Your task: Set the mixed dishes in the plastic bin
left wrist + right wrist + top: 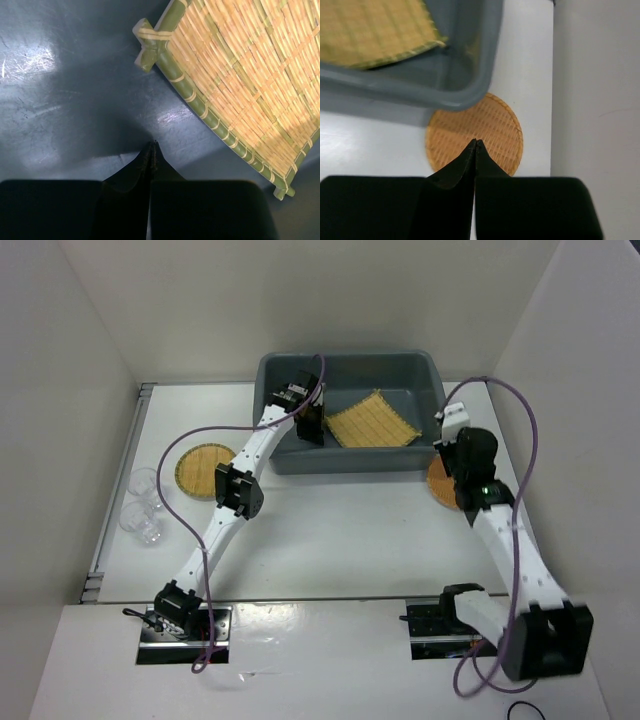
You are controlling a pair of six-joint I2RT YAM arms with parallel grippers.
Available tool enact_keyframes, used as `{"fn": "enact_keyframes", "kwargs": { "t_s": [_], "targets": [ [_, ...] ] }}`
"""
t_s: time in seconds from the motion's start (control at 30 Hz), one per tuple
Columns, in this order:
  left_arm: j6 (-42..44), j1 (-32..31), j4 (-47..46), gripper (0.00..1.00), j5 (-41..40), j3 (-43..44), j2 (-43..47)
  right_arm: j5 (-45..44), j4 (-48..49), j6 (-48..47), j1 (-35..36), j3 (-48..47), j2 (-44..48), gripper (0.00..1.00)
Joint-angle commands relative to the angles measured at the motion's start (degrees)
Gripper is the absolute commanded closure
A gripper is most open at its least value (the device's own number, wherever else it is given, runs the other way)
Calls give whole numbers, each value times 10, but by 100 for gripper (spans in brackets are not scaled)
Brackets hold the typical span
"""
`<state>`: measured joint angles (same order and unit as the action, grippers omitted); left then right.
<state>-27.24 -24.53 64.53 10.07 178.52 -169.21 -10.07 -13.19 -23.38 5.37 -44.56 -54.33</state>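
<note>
Left end effector (pixel 154 145): shut, empty, arm stretched into plastic bin (pixel 350 462), tips just beside square bamboo mat (pixel 372 420).
Right end effector (pixel 477 142): shut, empty, above orange round mat (pixel 490 122) at the bin's right corner.
Mats: one square, in bin; two round, on bench (pixel 340 530), yellow round mat (pixel 203 468) at left.
Clear cups (pixel 143 483): clustered far left; count unclear.

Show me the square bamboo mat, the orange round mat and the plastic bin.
square bamboo mat (pixel 372 421), top view, middle of weave
orange round mat (pixel 485 122), right wrist view, upper weave
plastic bin (pixel 350 461), top view, near wall
</note>
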Motion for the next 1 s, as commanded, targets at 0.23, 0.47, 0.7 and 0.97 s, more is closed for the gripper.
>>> {"fn": "enact_keyframes", "kwargs": {
  "t_s": [0.23,0.47,0.7,0.97],
  "targets": [
    [0,-3,14,100,-22,10,5,-35,79,66,-90,-306,-353,100],
    [0,-3,19,100,-32,10,11,39,-60,135,-158,-578,-580,100],
    [0,-3,14,100,-25,10,5,75,-142,111,-158,-696,-694,100],
    [-32,-3,-30,97,8,10,11,137,-182,116,-90,-630,-675,100]
  ]
}}
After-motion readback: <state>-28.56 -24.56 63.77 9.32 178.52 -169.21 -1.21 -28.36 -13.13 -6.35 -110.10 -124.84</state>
